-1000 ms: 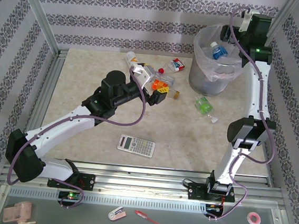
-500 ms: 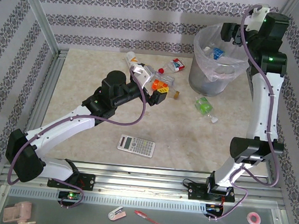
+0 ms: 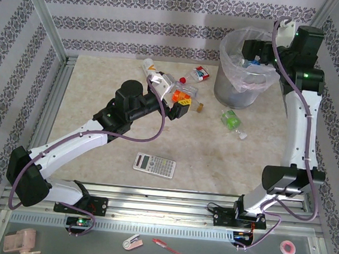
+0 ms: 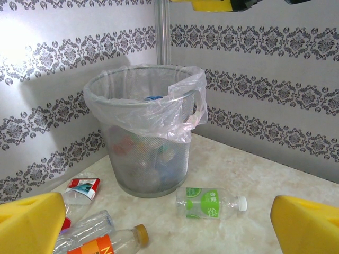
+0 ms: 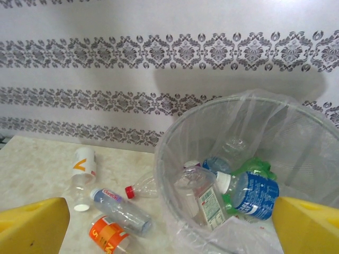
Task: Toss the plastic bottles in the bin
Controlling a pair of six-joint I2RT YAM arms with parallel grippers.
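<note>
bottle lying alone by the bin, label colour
The bottle has a green label; left wrist view.

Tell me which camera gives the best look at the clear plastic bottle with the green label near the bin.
Left wrist view: the clear green-labelled plastic bottle lies on its side, close up, white cap pointing right, before the round grey bin. The top external view shows it small, from above.

Your left arm (image 3: 84, 137) reaches forward, elbow bent, its left gripper (image 3: 182, 106) spread wide, yellow fingertips (image 4: 32, 225) apart; your right arm (image 3: 300, 115) stands tall and arched, right gripper (image 3: 253, 51) gaping too, turned leftward.
</note>
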